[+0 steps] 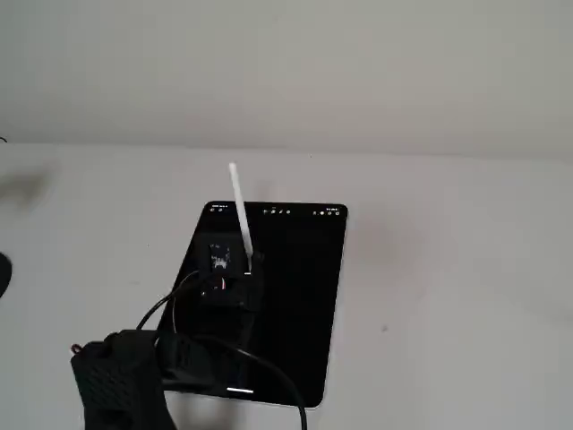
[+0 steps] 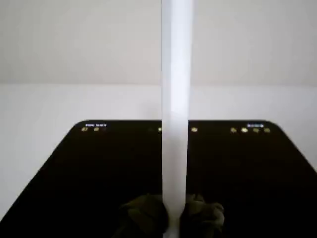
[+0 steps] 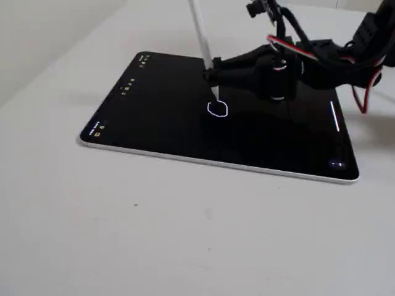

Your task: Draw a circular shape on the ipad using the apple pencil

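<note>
White tabletop [image 3: 154,234] is filling the foreground of a fixed view, carrying one iPad [image 3: 154,98] lying flat, screen up, so it can be drawn on. One black gripper [image 3: 213,77] is reaching over the screen, its fingers clamped on the single Apple Pencil [image 3: 200,31], which is standing nearly upright with its tip touching the glass, likely to keep a clean line. One small white circular shape [image 3: 217,110] is showing at the tip, looking nearly closed.
</note>
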Motion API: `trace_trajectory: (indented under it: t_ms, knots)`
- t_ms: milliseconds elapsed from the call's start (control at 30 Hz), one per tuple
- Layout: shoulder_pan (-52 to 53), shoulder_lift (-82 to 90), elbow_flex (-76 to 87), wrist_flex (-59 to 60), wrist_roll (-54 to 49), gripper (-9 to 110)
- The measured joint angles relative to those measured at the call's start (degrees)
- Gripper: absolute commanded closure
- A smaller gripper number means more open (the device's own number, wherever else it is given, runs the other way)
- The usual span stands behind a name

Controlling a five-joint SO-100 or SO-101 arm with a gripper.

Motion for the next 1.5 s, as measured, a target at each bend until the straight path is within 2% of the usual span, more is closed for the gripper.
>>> trace_trajectory:
  t_ms: [1500]
  knots:
    - [-4.04,-1.85,-4.22,0.79,1.23,102]
